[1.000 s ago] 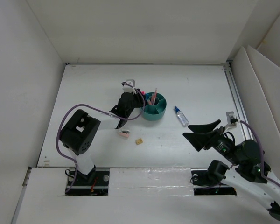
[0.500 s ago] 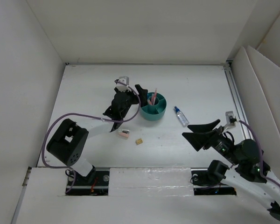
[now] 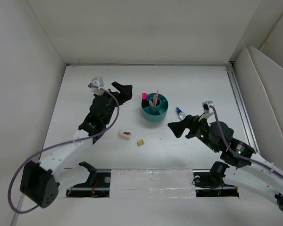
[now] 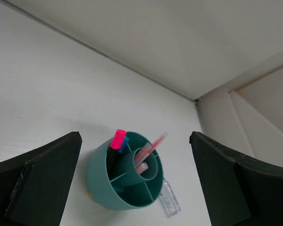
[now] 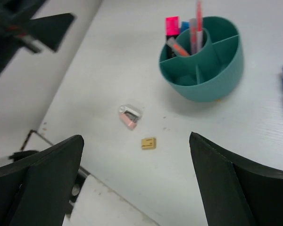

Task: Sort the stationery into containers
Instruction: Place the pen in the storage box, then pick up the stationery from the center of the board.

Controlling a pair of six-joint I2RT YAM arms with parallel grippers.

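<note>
The teal organizer [image 3: 155,109] stands mid-table. A black marker with a pink end [image 3: 144,96] and one with a blue end [image 4: 124,142] stand in its outer compartment, and thin pink pens [image 4: 151,147] lean in the central cup. My left gripper [image 3: 119,93] hangs open and empty to the organizer's left, well apart from it [image 4: 134,137]. A pale pink eraser [image 3: 125,135] and a tiny tan block [image 3: 140,142] lie on the table in front. The clear bottle [image 3: 180,112] lies right of the organizer. My right gripper [image 3: 184,126] is open above the table near the bottle, looking down on the eraser [image 5: 130,116] and block [image 5: 148,143].
White walls close in the table on the left, back and right. A metal rail [image 3: 238,99] runs along the right edge. The left arm [image 3: 70,146] stretches diagonally over the table's left half. A white strip [image 3: 151,181] covers the near edge between the bases.
My left gripper opened and pulled back to the left, leaving the pink-ended marker standing in the organizer. The right arm swung forward and left, toward the bottle.
</note>
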